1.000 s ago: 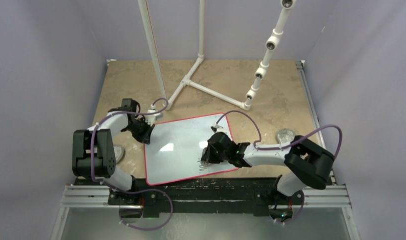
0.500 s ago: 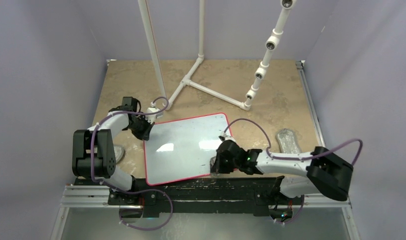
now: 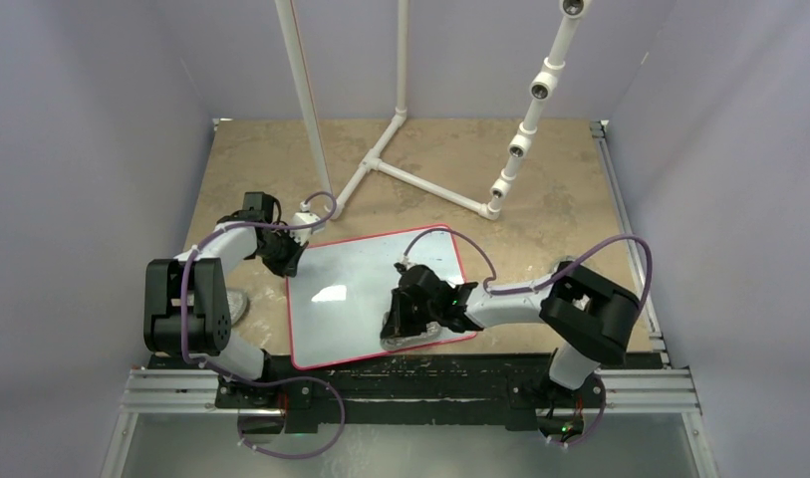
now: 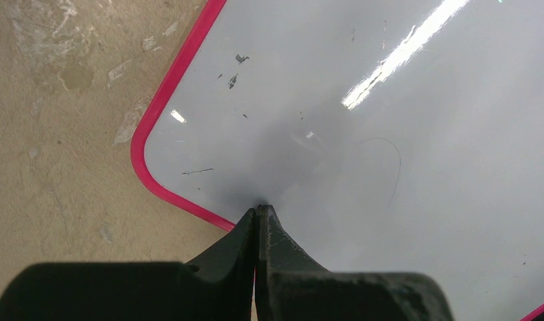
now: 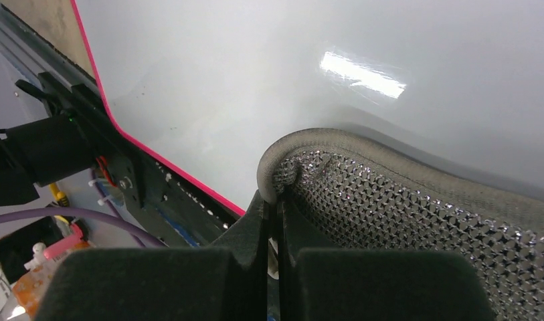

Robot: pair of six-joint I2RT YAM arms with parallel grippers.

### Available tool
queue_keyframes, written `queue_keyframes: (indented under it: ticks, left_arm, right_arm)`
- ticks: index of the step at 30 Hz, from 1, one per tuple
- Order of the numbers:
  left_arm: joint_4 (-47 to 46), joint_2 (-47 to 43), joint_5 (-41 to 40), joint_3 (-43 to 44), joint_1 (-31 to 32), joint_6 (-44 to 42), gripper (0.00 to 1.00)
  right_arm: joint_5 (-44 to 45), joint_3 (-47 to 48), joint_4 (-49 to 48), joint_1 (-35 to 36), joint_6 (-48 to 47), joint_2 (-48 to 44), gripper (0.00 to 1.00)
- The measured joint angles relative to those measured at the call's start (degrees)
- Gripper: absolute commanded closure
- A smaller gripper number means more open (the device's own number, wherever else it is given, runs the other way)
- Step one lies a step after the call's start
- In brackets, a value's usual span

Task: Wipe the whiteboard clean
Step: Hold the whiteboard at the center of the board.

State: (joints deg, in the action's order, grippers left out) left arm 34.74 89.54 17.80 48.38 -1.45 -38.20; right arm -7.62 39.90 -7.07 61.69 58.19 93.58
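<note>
Lying flat, the whiteboard point(image 3: 351, 289) runs lengthwise left-right — right end angled away.

Left gripper point(image 4: 257, 212) closed, elbow bent — right gripper point(image 5: 274, 200) clamped, forearm stretched leftward.

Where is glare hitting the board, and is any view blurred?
Top view: one small glare patch on the whiteboard, left of centre, image sharp. Left wrist: long glare streak at upper right; dark specks near the corner read clearly. Right wrist: soft glare patch above the pad, whose mesh is in focus.
</note>
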Motion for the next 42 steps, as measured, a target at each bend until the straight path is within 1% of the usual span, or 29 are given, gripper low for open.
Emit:
queue_keyframes:
  ticks: [2,5,7,11,13,15,17,21,24,28,30,33,36,39,42]
  left_arm:
    - [-0.1,-0.1,0.0,0.0,0.0,-0.2,1.0]
    - [-0.1,-0.1,0.0,0.0,0.0,-0.4,1.0]
    - [-0.1,-0.1,0.0,0.0,0.0,-0.4,1.0]
    - [-0.1,-0.2,0.0,0.0,0.0,-0.4,1.0]
    - [-0.1,-0.2,0.0,0.0,0.0,-0.4,1.0]
    - [-0.1,-0.2,0.0,0.0,0.0,-0.4,1.0]
    - [-0.1,-0.2,0.0,0.0,0.0,-0.4,1.0]
    - [-0.1,-0.3,0.0,0.0,0.0,-0.4,1.0]
    - [-0.1,-0.3,0.0,0.0,0.0,-0.4,1.0]
    - [0.1,-0.3,0.0,0.2,0.0,-0.4,1.0]
    - [0.1,-0.6,0.0,0.2,0.0,-0.4,1.0]
    - [0.0,-0.8,0.0,0.1,0.0,-0.5,1.0]
    - [-0.2,-0.9,0.0,-0.1,0.0,-0.5,1.0]
    - [-0.3,-1.0,0.0,-0.2,0.0,-0.5,1.0]
    - [-0.3,-1.0,0.0,-0.3,0.0,-0.5,1.0]
  right_arm:
    - [-1.0,0.7,-0.4,0.0,-0.4,0.9,1.0]
    - [-0.2,-0.7,0.2,-0.6,-0.1,-0.6,1.0]
    - [0.7,-4.1,2.1,-2.1,0.3,-4.9,1.0]
    - [3.2,-11.3,8.5,-9.0,0.6,-16.3,1.0]
    - [4.0,-12.4,9.9,-10.7,0.4,-18.3,1.0]
    - [3.7,-11.8,9.2,-10.4,-0.2,-16.5,1.0]
    - [3.3,-9.6,7.4,-8.9,-0.8,-12.8,1.0]
    - [1.2,-3.1,0.4,-1.9,-1.4,-3.2,1.0]
    - [-0.8,-0.6,-4.2,1.7,-1.6,1.4,1.0]
    - [-0.8,-2.3,-3.7,1.9,-0.6,-0.3,1.0]
    - [-0.1,-4.7,-0.9,1.1,0.1,-4.1,1.0]
    - [1.9,-9.4,5.7,-1.2,1.0,-12.3,1.0]
    - [2.9,-11.3,10.5,-3.4,1.6,-16.7,1.0]
    - [3.5,-11.0,11.6,-3.7,1.8,-16.7,1.0]
    - [3.3,-9.4,11.8,-3.7,1.7,-14.3,1.0]
